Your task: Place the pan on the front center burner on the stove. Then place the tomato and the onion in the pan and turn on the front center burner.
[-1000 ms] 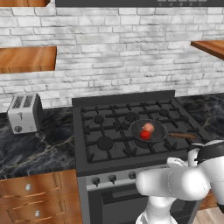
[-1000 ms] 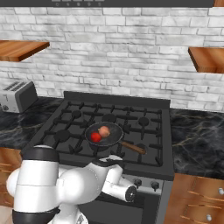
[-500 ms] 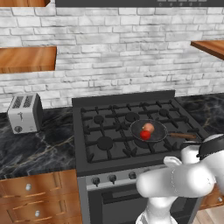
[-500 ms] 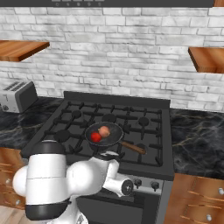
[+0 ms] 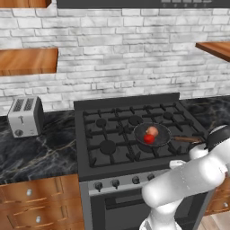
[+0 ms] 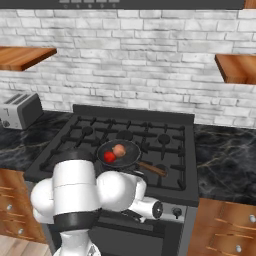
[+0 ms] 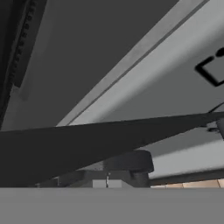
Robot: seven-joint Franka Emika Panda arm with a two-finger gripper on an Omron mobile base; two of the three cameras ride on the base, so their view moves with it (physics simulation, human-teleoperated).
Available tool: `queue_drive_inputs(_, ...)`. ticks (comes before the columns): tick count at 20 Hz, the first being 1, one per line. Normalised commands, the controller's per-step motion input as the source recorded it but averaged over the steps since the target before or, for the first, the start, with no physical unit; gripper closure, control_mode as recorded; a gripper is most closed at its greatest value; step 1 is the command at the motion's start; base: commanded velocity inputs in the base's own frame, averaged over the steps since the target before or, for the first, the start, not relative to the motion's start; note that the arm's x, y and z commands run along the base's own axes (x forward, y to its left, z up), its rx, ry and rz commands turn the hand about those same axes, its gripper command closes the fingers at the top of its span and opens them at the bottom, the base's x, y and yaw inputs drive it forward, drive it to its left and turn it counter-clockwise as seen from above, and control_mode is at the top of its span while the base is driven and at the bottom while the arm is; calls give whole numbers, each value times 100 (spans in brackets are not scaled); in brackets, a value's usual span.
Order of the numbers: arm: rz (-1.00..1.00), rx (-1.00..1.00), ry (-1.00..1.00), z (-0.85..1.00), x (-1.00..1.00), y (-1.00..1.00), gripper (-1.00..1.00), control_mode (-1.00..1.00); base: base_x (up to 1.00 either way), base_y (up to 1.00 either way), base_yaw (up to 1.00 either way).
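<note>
Reaching low across the steel front of the black six-burner gas stove, the white arm folds down so that its hand sits against the stove's knob row. The two-finger gripper shows at the bottom of the hand view with its dark tips pressed together, fully closed; just past them stands a small dark round knob on the grey front panel of the stove, though the pictures do not make clear whether the tips touch it, and nothing can be seen held between them.

Along the same front panel, to the left of the arm in the left base view, four more small dark knobs stand in a row. On the stove's top, near its front edge and about midway across, rests the round shallow dark grey frying pan, covering the front center burner. Its straight brown wooden handle points toward the stove's right front corner. Inside the pan lie the small glossy bright red tomato and, just behind it and touching or nearly so, the pale pinkish-tan round onion.

Left of the stove, on the dark marbled stone counter, stands a silver two-slot toaster. Behind the stove rises a whitish brick wall carrying brown wooden shelves on either side.
</note>
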Motion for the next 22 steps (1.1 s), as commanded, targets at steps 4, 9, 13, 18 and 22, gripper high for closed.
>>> queue_drive_inputs(4, 0, 0, 8, -51, -22, 88, 100, -100, 0, 0, 0)
queue_drive_inputs(9, 0, -4, 5, -67, -51, 100, 100, -100, 0, 0, 0)
queue_drive_inputs(13, 0, -5, 4, -64, -49, 100, 100, -100, 0, 0, 0)
queue_drive_inputs(18, -5, -15, 0, -57, -39, 100, 100, -100, 0, 0, 0)
queue_drive_inputs(22, -13, -40, 0, -39, -30, 100, 100, -100, 0, 0, 0)
